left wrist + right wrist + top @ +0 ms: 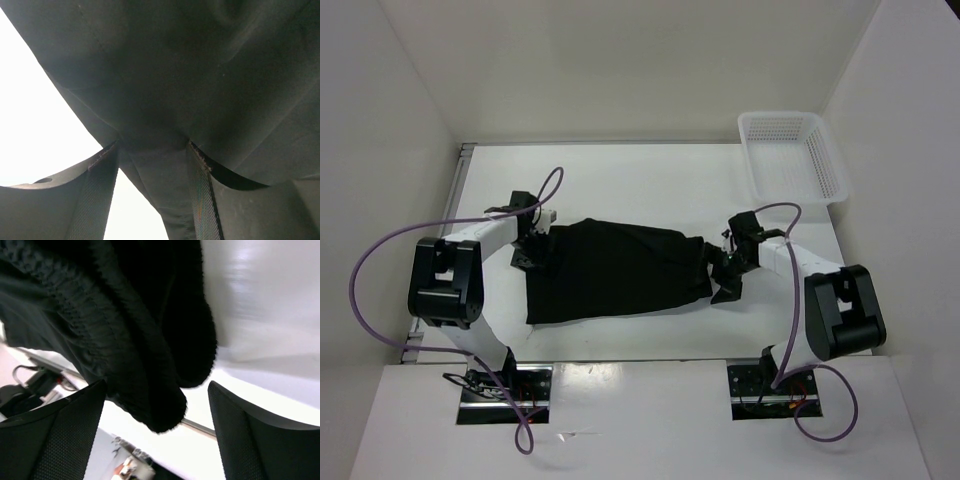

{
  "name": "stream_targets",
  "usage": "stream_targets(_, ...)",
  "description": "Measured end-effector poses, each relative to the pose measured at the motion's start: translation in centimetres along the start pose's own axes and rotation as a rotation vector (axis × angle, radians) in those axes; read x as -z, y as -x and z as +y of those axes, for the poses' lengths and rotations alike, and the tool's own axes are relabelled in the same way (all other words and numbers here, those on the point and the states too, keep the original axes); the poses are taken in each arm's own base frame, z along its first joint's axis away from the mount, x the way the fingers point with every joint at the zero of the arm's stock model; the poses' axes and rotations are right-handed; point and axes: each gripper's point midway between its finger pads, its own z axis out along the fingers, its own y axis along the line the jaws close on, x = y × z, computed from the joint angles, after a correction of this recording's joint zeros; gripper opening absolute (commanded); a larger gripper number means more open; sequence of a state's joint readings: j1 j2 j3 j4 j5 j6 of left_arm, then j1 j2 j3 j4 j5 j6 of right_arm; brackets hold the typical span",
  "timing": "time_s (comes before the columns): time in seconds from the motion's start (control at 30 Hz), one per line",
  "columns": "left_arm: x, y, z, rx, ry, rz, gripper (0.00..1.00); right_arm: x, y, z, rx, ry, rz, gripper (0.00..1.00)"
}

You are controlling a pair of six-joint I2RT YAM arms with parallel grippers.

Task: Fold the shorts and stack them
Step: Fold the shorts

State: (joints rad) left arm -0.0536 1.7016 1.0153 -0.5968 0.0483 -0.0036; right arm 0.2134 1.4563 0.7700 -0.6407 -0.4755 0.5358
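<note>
Top view: you've got the white worktop (620,180) across most of the frame, w/ the black shorts (610,270) lying spread at its centre. The long axis runs L–R, and the cloth is mostly flat w/ a few creases. The shorts sit between the two arms, well apart from the white mesh basket (835,170) in the far R corner. The left arm (445,280) reaches in from the L side and the right arm (840,310) from the R. Each meets one short end of the garment.

The left end effector (532,243) is at the shorts' L edge. In your left wrist view it's part open over the fabric: a bunched fold fills the gap between the fingers (95,195). The rest of the cloth spreads out above them.

The right end effector (728,272) is at the R edge. In the right wrist view its fingers (250,440) stand wide apart. The ribbed elastic waistband (150,365) hangs in the gap. Bright worktop shows between the cloth and the finger on that view's R side, so nothing is pinched there. Whether the cloth touches the other finger, you can't tell.
</note>
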Motion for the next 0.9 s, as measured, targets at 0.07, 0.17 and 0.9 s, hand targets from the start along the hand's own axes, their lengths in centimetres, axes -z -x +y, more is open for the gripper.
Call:
stream_targets(0.07,0.0,0.0,0.0,0.0,0.0,0.002,0.63,-0.5,0.0,0.2,-0.016,0.023,0.008,0.82)
stream_targets(0.17,-0.1,0.1,0.0,0.001,0.0,0.006,0.63,-1.3,0.1,-0.2,-0.042,0.014,0.01,0.71)
stream_targets(0.9,0.9,4.0,1.8,0.04,0.018,-0.079,0.65,-2.0,6.8,-0.1,0.126,-0.056,-0.195,0.0)
